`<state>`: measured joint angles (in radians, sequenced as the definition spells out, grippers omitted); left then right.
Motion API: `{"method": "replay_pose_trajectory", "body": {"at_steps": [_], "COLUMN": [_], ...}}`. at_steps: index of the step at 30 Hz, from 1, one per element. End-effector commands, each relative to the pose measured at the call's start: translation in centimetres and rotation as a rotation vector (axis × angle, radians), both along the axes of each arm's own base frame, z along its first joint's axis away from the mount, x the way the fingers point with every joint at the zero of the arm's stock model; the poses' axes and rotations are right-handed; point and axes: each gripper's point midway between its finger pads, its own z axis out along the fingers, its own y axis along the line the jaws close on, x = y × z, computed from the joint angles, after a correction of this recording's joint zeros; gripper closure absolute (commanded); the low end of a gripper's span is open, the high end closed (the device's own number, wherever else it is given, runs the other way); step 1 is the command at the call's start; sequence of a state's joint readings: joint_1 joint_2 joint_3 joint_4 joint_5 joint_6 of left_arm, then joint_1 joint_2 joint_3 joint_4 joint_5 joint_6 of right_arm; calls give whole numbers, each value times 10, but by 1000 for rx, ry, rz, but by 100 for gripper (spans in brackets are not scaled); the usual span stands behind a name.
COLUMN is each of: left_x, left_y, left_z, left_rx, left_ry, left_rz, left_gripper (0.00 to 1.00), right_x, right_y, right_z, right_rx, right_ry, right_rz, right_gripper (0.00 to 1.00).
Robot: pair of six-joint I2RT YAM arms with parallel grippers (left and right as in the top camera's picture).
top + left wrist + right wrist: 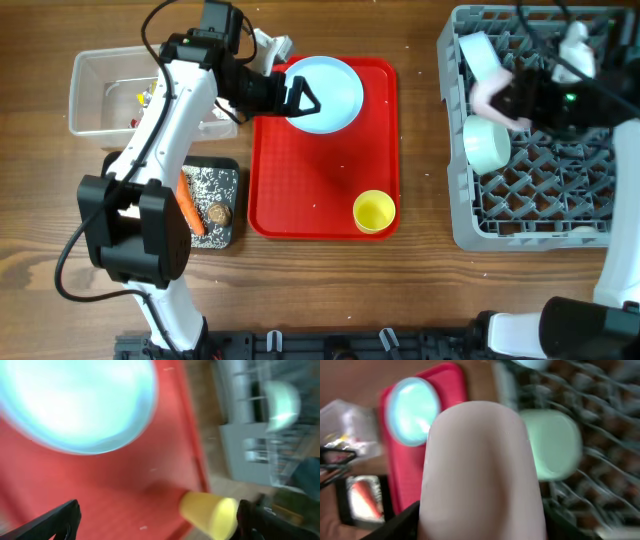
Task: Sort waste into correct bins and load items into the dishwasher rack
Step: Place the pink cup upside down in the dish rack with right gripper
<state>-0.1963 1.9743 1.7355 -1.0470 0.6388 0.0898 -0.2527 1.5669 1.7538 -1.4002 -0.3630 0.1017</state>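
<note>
2 bowls (488, 145), 2 cups (374, 211), 1 plate (322, 93)

- Light blue plate (322, 93) — flat on the red tray (310, 170); yellow cup (374, 211) upright at its near corner.
- Pink cup (490, 95) over the grey rack (540, 190).
- Carrot (190, 212) and brown lump (219, 213) in the black tray (222, 180).

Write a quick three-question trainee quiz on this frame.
1. True or false: the yellow cup sits in the dishwasher rack.
2. Fill in: the orange carrot lies in the ___ tray.
3. The right gripper holds: A orange carrot, B pink cup, C yellow cup.
Key: 1 false, it's on the red tray; 2 black tray; 3 B.
</note>
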Motion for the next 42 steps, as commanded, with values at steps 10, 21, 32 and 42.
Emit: {"method": "replay_pose_trajectory", "body": {"at_steps": [10,21,32,42], "left_x": [9,9,9,-1], "left_y": [35,35,35,13], "left_z": [-18,-18,-18,-19], "left_rx": [236,236,236,236], "left_ry": [-46,-44,-44,-42], "left_rz": [60,60,60,5], "left_gripper": [0,0,0,0], "right_x": [-65,-67,-59,-31], "right_y": [-109,-129,-131,-123], "right_z": [-63,-119,-151,-126], "right_rx": [-121,-163,-145,-61], "right_ry": [374,559,567,439], "right_rz": [-368,-421,-433,-421], "right_gripper": [50,51,45,2]}}
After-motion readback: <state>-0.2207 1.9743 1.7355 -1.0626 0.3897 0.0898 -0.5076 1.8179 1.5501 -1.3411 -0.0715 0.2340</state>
